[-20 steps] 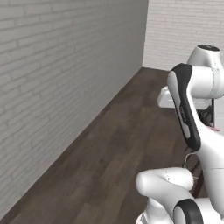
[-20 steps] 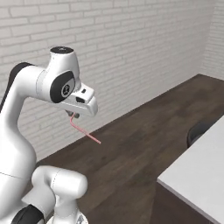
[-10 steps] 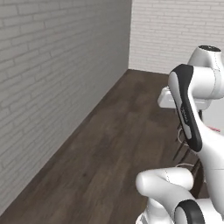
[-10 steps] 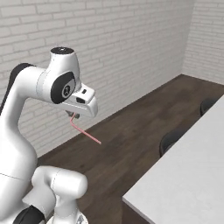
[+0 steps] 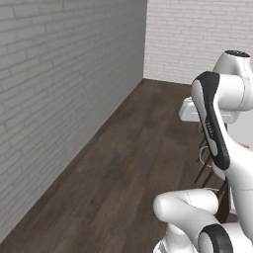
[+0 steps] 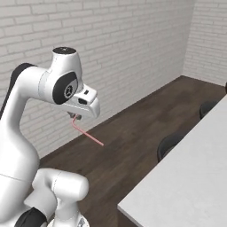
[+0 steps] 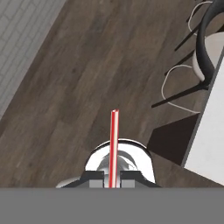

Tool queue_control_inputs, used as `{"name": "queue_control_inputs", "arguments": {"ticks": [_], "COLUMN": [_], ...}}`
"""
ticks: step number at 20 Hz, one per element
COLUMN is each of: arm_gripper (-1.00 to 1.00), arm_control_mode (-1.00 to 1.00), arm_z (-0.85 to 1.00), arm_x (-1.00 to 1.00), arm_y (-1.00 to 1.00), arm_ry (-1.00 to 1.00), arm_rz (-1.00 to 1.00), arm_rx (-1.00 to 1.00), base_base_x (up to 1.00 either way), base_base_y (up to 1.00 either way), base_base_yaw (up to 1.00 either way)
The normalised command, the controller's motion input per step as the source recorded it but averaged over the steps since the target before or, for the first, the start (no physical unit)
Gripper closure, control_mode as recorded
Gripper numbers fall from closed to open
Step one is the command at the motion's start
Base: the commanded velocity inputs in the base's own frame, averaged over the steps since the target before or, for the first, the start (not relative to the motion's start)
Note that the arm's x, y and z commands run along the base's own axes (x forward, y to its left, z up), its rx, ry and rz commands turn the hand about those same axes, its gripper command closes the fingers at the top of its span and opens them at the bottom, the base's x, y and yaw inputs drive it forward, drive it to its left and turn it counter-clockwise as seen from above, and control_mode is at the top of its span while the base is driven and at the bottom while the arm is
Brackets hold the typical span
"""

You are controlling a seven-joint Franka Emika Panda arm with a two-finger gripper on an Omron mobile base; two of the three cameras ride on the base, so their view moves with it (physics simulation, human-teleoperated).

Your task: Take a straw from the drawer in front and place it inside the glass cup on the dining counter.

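With my claw [image 6: 76,117] clenched on the straw [image 6: 88,134], which juts out over the wood floor [image 6: 146,128], I judge the carry goes best keeping this grip steady and the straw clear of the stools [image 6: 170,145] until the dining counter [image 6: 190,177] on my right is within reach.

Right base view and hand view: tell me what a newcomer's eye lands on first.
First the straw, thin and pinkish-red, pinched in the shut gripper and slanting down over the dark wood floor; the hand view shows it as a red line rising between the fingertips. Next the dining counter, a white slab at lower right, with dark chairs tucked along its edge.
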Motion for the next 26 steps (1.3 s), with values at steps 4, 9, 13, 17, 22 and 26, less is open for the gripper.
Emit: {"name": "queue_control_inputs", "arguments": {"ticks": [4,9,13,17,22,26], "arm_gripper": [1.00,1.00,1.00,1.00,1.00,1.00], "arm_control_mode": [1.00,1.00,1.00,1.00,1.00,1.00], "arm_z": [0.00,0.00,0.00,0.00,0.00,0.00], "arm_x": [0.00,0.00,0.00,0.00,0.00,0.00], "arm_y": [0.00,0.00,0.00,0.00,0.00,0.00], "arm_ry": [0.00,0.00,0.00,0.00,0.00,0.00], "arm_rz": [0.00,0.00,0.00,0.00,0.00,0.00], "arm_rx": [0.00,0.00,0.00,0.00,0.00,0.00], "base_base_x": [0.84,0.23,-0.30,-0.90,-1.00,-1.00], "base_base_y": [0.86,0.98,0.65,0.22,-0.06,-0.35], "base_base_yaw": [-0.31,-0.28,0.04,0.35,0.50,0.45]}}
